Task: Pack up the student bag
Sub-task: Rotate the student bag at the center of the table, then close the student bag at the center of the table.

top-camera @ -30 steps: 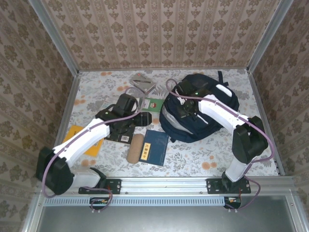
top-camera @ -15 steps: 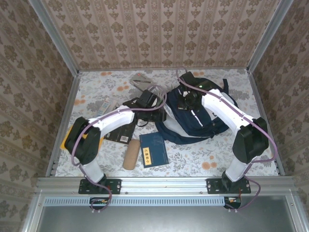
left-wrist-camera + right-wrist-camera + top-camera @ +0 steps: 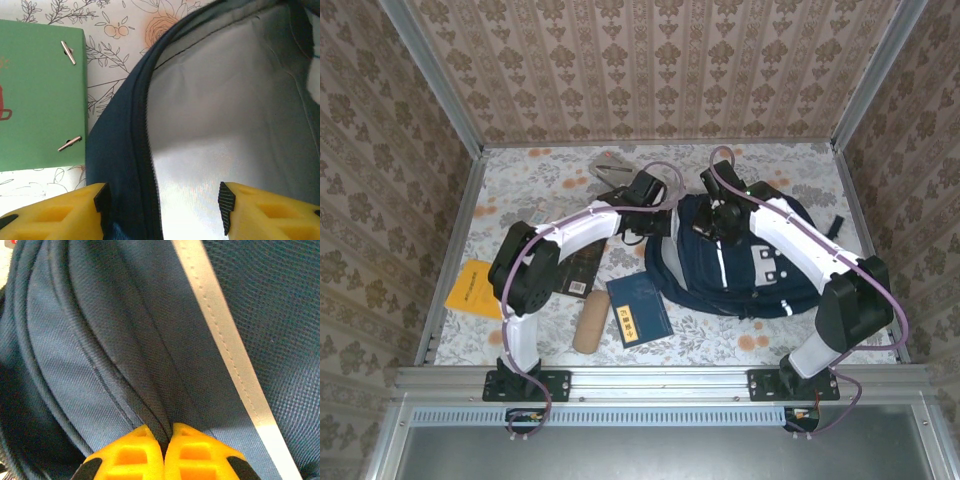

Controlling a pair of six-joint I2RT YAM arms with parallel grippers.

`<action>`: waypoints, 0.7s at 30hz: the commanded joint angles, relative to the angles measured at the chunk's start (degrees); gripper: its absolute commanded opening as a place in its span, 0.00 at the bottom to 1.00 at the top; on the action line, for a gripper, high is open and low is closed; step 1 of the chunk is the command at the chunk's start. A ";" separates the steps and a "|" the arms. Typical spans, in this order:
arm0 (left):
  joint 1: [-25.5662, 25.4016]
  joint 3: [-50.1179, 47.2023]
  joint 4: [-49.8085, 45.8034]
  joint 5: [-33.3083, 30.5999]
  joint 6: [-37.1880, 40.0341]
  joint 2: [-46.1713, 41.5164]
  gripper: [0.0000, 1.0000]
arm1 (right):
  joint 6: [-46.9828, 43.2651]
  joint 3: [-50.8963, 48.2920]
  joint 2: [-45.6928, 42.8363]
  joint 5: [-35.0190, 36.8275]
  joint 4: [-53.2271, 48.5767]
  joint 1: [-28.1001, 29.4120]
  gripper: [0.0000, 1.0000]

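Observation:
The student bag (image 3: 750, 265) is a navy backpack with white stripes, lying at the table's centre right. My left gripper (image 3: 663, 216) is at the bag's upper left edge. In the left wrist view the left gripper (image 3: 162, 205) is open and straddles the zipper rim (image 3: 142, 150), with the grey lining (image 3: 225, 115) showing inside the bag. My right gripper (image 3: 722, 222) is on top of the bag. In the right wrist view the right gripper (image 3: 165, 440) is shut on a pinched fold of navy fabric (image 3: 145, 405) beside a white stripe (image 3: 225, 345).
A green book (image 3: 40, 95) lies just left of the bag's rim. A blue book (image 3: 640, 310), a tan roll (image 3: 590, 322), a black book (image 3: 578, 272) and an orange booklet (image 3: 475, 288) lie front left. A grey object (image 3: 612, 168) sits at the back.
My left arm has swung right from the books to the bag's open rim. The bag has turned and spread out to the right while my right gripper kept its pinch.

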 commanded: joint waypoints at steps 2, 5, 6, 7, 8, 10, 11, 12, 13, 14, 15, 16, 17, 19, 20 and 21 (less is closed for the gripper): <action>0.39 1.00 -1.24 -0.73 0.88 -1.34 0.62 | -3.08 1.12 -0.08 -0.05 1.36 -2.02 0.00; 0.83 -0.11 -1.71 -1.45 0.63 -3.31 0.62 | -10.43 2.32 1.91 0.13 2.51 -2.80 0.00; 1.04 -0.31 -2.15 -1.73 0.54 -3.98 0.62 | -12.79 3.07 2.78 0.45 2.45 -2.87 0.00; 1.14 -0.46 -2.69 -2.12 0.50 -4.70 0.63 | -14.71 3.79 3.47 0.26 2.31 -2.84 0.00; 1.15 -0.74 -3.34 -2.59 0.67 -5.73 0.63 | -16.65 4.56 4.26 -0.15 2.10 -2.79 0.00; 1.41 -1.75 -4.51 -4.05 0.97 -8.13 0.65 | -19.64 5.80 5.32 -0.84 1.60 -2.79 0.00; 1.56 -2.57 -4.96 -4.94 1.24 -9.62 0.66 | -20.70 6.13 5.63 -1.27 1.48 -2.81 0.00; 2.00 -3.42 -5.42 -5.79 1.32 -11.23 0.67 | -21.45 6.20 5.76 -1.74 1.66 -2.81 0.00; 2.40 -4.44 -5.93 -6.40 1.41 -12.55 0.68 | -21.77 6.00 5.75 -1.98 2.03 -2.83 0.00; 2.99 -5.45 -6.55 -7.09 1.49 -14.17 0.69 | -21.80 5.71 5.71 -2.14 2.36 -2.84 0.00; 3.81 -6.59 -7.18 -7.61 1.50 -15.65 0.71 | -21.85 5.47 5.75 -2.93 2.65 -2.91 0.00; 4.70 -7.80 -7.61 -7.81 1.45 -17.12 0.71 | -21.98 5.27 5.80 -3.93 3.05 -2.79 0.00; 5.69 -9.21 -8.18 -7.91 1.45 -18.74 0.72 | -22.06 4.90 5.95 -4.80 3.46 -2.79 0.00; 7.59 -12.06 -9.07 -8.16 1.59 -21.79 0.73 | -22.19 3.86 6.13 -4.40 3.83 -2.73 0.00; 8.59 -13.58 -9.63 -8.43 1.59 -23.53 0.74 | -22.41 3.38 6.19 -3.88 3.76 -2.72 0.00; 9.56 -15.13 -10.13 -8.60 1.57 -25.29 0.76 | -22.75 2.77 6.36 -3.59 3.85 -2.71 0.07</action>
